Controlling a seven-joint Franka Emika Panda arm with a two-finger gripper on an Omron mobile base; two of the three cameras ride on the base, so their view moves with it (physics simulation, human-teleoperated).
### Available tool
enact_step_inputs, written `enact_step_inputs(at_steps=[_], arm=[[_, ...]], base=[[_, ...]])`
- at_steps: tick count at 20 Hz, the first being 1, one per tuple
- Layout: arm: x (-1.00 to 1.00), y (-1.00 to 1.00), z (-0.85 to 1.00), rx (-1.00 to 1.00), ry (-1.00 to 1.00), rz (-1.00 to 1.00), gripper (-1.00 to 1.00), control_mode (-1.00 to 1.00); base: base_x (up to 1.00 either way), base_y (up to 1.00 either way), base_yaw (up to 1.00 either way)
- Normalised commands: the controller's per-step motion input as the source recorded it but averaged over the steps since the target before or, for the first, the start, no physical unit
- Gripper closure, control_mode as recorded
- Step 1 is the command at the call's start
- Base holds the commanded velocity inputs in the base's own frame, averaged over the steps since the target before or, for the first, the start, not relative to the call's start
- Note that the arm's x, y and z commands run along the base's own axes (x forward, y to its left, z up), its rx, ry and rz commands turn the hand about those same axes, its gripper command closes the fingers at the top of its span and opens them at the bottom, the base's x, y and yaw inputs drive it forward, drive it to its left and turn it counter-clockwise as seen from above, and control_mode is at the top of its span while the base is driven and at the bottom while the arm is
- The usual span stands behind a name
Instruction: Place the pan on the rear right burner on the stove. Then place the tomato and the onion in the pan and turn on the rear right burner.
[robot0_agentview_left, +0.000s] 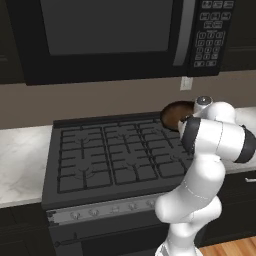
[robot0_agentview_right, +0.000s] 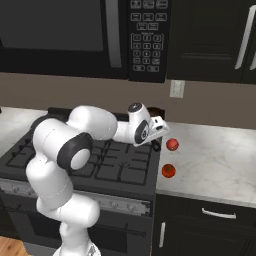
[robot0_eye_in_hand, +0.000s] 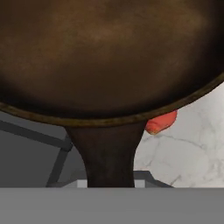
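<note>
The pan (robot0_eye_in_hand: 109, 57) is seen close in front of the hand camera, its brownish inside spread across the upper part of the hand view. Its handle runs from the rim straight down to the bottom middle of that view, to the place where the finger tips stand. The finger tips themselves show on either side of the handle, so the jaws are taken to be partly closed on the handle; the contact itself cannot be made out.

In the left base view the pan (robot0_agentview_left: 175, 114) is located at the rear right corner of the stove (robot0_agentview_left: 75, 195), partly hidden behind the arm, at the rear right burner (robot0_agentview_left: 157, 127). Whether it rests on the grate or is held just above it cannot be told. In the right base view the gripper (robot0_agentview_right: 156, 136) is positioned over the right edge of the stove (robot0_agentview_right: 125, 187), beside the marble counter (robot0_agentview_right: 215, 165).

Two small round pieces lie on that counter, apart from each other. One piece (robot0_agentview_right: 172, 144) lies just beside the gripper; the other (robot0_agentview_right: 168, 171) lies nearer the counter's front edge. Which is the tomato and which the onion cannot be told. One of them shows as an orange-red edge (robot0_eye_in_hand: 162, 122) under the pan rim in the hand view.
</note>
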Motion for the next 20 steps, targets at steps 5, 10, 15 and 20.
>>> enact_step_inputs(at_steps=[5, 10, 15, 20], arm=[[0.33, 0.14, 0.0, 0.18, 0.08, -0.02, 1.0, -1.0], [0.28, 0.22, 0.0, 0.13, 0.05, 0.0, 1.0, -1.0], [0.31, 0.17, -0.11, 0.08, 0.03, 0.0, 1.0, -1.0], [0.28, 0.23, -0.25, 0.07, 0.04, 0.0, 1.0, -1.0]], base=[[0.0, 0.0, 0.0], [0.0, 0.0, 0.0], [0.0, 0.0, 0.0], [0.0, 0.0, 0.0]])
